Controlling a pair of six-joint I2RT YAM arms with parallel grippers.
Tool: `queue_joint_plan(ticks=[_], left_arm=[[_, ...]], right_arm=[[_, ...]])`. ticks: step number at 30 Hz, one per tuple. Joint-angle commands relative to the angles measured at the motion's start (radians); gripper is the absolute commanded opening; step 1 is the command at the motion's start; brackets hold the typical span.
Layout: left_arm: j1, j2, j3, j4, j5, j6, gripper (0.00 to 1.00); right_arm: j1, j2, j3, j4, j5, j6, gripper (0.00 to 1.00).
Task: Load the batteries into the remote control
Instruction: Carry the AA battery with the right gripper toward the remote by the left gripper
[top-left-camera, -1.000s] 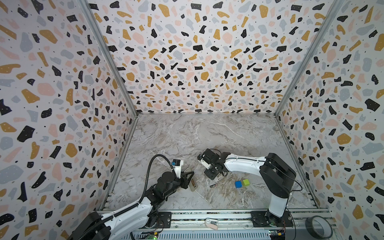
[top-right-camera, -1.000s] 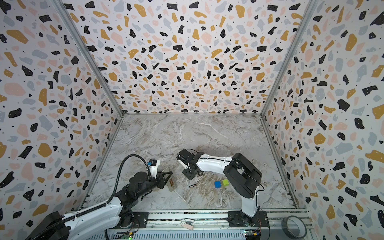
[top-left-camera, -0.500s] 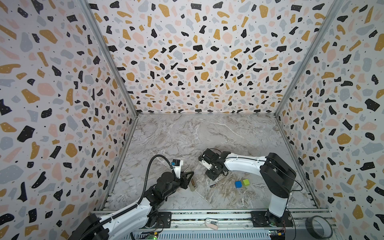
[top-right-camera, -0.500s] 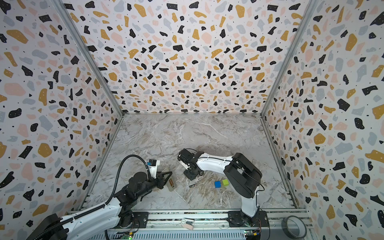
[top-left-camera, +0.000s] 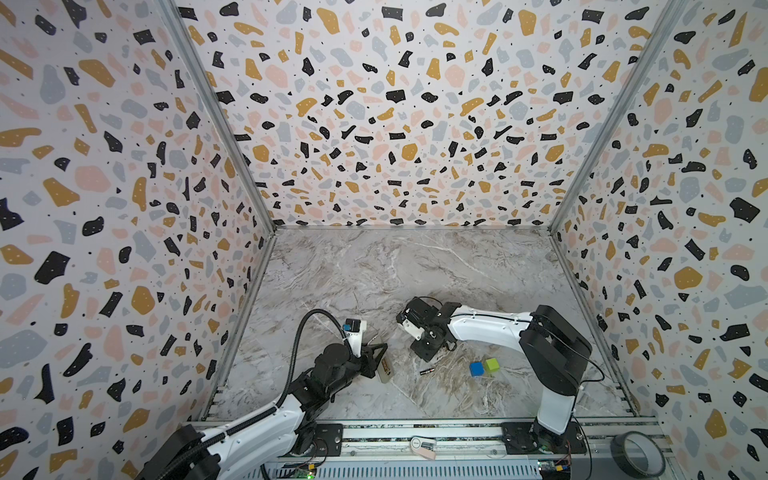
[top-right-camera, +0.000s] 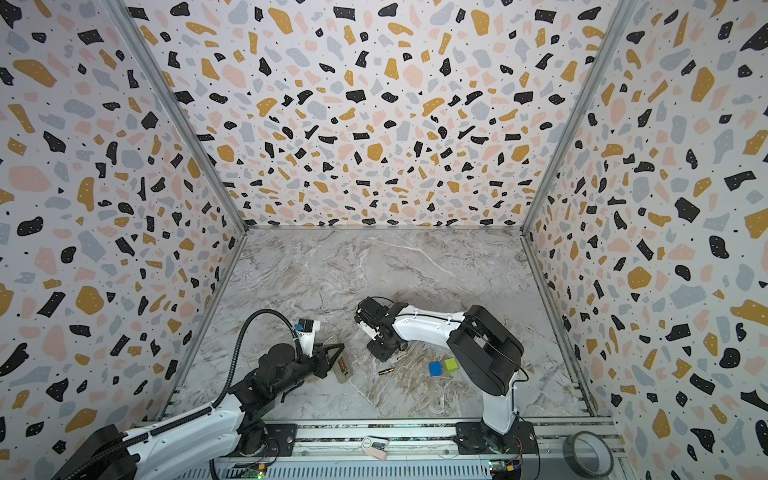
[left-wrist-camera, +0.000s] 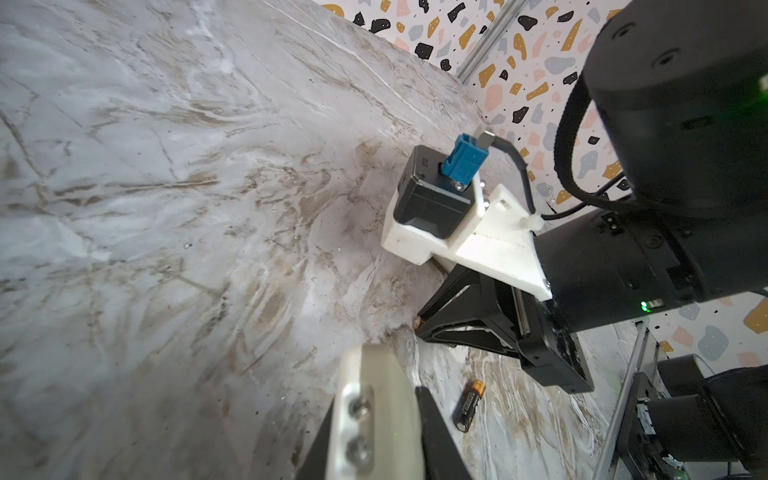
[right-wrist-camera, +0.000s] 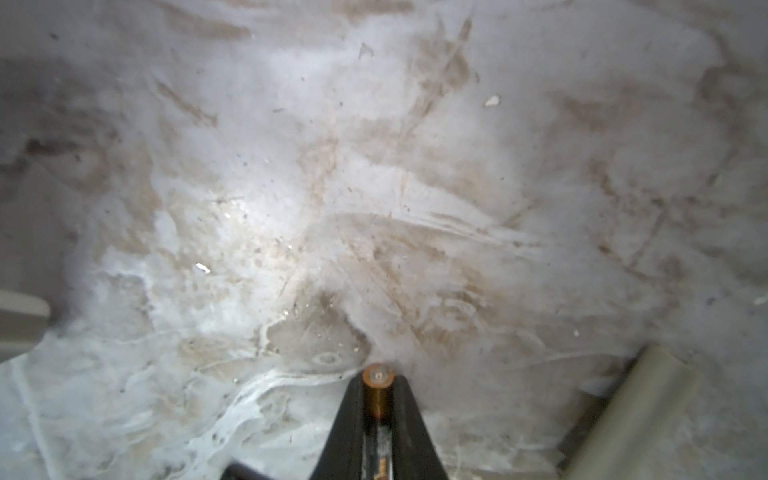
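- So, closest to the rail (top-left-camera: 457, 432), the left hand (top-left-camera: 379, 358) is clamped on the remote control (top-left-camera: 385, 369), recess apparently up, low over the bench (top-left-camera: 374, 270).
- Just beside it lies the loose battery (top-left-camera: 427, 371), with the blue cube (top-left-camera: 476, 368) and green cube (top-left-camera: 491, 365) further toward the right arm.
- Next, the right hand (right-wrist-camera: 377, 382) pinches the held battery (right-wrist-camera: 377, 401), copper end forward. I'd check polarity, line it along the recess, then press in gently while the left holds steady.
- Surface-wise the bench is scuffed marble-look; speckled terrazzo walls (top-left-camera: 395, 124) box in the back.
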Motion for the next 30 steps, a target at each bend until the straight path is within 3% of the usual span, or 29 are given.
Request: queue_joint_plan(ticks=[1,6,14,22,30], left_arm=[[0.005,0.006,-0.001,0.081,-0.001,-0.021,0.00],[0.005,-0.013,0.023,0.034,-0.018,-0.055,0.00],[0.007,-0.025,0.072,-0.089,-0.068,-0.113,0.00],[0.010,-0.061,0.093,-0.130,-0.050,-0.190,0.00],[0.015,-0.101,0.124,-0.189,-0.016,-0.250,0.00]], right_arm=[[-0.005,-0.007,-0.032,-0.075,-0.010,-0.006,0.02],[0.000,-0.095,-0.066,-0.003,-0.039,-0.020,0.00],[0.081,-0.266,-0.193,0.239,-0.045,-0.081,0.00],[0.138,-0.456,-0.329,0.515,-0.042,-0.109,0.00],[0.160,-0.660,-0.525,0.837,-0.152,-0.112,0.00]])
